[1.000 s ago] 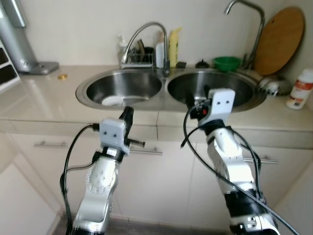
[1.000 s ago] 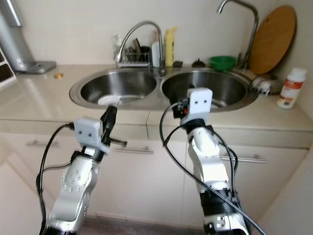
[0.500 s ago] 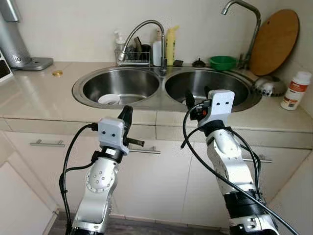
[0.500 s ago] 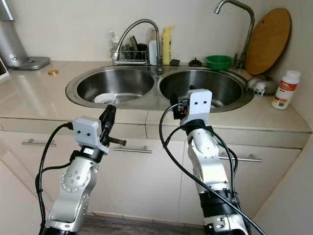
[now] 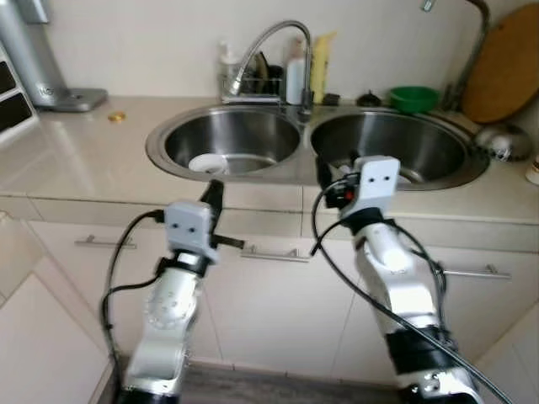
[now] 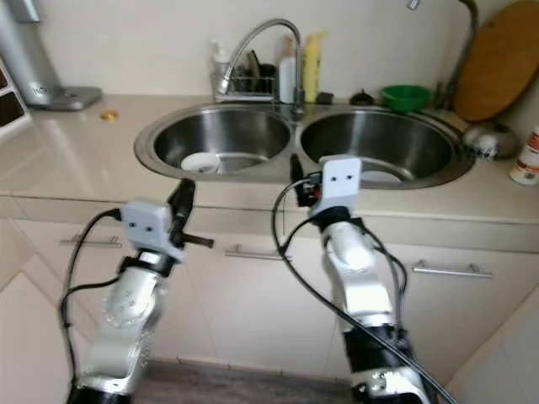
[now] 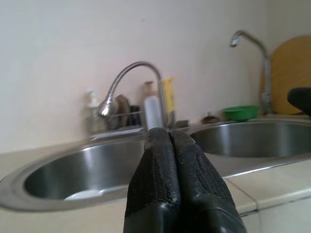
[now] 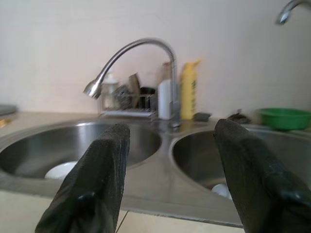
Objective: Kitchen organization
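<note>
**Both arms raised at the sink front, nothing in hand**

The counter (image 5: pixel 76 160) runs the width of the scene and carries a double steel sink. The left basin (image 5: pixel 227 143) holds a white dish (image 5: pixel 208 163) lying on its floor toward the near side; the right basin (image 5: pixel 396 147) shows another pale item (image 6: pixel 383 177) partly hidden behind the right arm, which I cannot identify. These look like the likely objects of the kitchen tidy-up, still down in the basins and untouched.

Against the back wall leans a round wooden board (image 5: pixel 505 71), propped upright, presumably to dry and stay off the worktop. A curved faucet (image 5: pixel 274 46) stands between the basins, with a small wire rack (image 5: pixel 253 84) of utensils, a white bottle (image 5: pixel 295 80) and a yellow bottle (image 5: pixel 320 67) clustered just behind it, within reach of the water. A green bowl (image 5: pixel 414 98) sits at the rear rim of the right basin. A steel strainer (image 5: pixel 501 141) rests on the counter at far right.

The left gripper (image 7: pixel 170 141) is held out in front of the counter, higher than the worktop, aimed toward the left basin, its fingers pressed together and empty. The right gripper (image 8: pixel 167 145) is higher than the sink rim between the basins, fingers spread wide with nothing between them, a posture that reads as readiness to reach in.
</note>
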Controlling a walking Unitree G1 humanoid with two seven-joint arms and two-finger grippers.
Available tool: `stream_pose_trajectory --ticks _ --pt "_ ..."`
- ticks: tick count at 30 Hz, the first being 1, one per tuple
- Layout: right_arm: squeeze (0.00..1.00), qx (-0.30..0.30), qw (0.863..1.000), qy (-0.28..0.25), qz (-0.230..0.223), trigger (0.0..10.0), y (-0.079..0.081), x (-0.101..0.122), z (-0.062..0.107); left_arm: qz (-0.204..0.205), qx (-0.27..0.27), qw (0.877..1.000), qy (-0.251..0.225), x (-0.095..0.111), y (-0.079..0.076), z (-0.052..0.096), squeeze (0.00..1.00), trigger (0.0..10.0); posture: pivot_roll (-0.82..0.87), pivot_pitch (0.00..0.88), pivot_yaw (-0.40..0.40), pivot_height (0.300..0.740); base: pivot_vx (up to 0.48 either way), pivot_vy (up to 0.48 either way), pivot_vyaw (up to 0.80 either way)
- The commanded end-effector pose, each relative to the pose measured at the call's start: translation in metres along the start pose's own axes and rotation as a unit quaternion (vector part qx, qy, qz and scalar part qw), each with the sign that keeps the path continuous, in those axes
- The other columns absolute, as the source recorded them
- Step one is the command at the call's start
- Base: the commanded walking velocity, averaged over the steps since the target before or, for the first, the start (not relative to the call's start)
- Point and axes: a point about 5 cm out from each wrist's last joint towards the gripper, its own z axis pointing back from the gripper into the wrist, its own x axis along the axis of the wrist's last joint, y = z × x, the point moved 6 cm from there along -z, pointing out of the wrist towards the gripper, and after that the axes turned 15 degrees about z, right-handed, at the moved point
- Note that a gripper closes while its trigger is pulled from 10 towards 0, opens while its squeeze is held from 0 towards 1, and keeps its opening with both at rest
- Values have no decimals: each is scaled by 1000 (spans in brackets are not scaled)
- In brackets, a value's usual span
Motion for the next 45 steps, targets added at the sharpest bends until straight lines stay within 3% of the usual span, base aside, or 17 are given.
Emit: stream_pose_trajectory --ticks 1,19,31,38,45 --pt "0 12 1000 -7 -3 10000 11 5 -2 -7 12 1000 4 0 11 1 0 10000 -75 0 34 740 0 472 0" --pt "0 7 1000 1 -8 10000 11 2 -1 -7 11 1000 8 -2 10 2 0 10000 -73 0 33 740 0 476 0" --pt "0 0 1000 15 -1 10000 9 -4 1 -13 7 1000 1 0 9 3 0 10000 -75 0 35 740 0 0 -654" --pt "0 -21 999 33 10 10000 3 -17 15 -39 0 999 24 -11 8 7 0 10000 -76 0 31 740 0 0 -800" --pt "0 16 998 53 35 10000 18 -32 35 -65 -27 995 69 -32 2 22 0 10000 -77 0 32 740 0 0 -800"
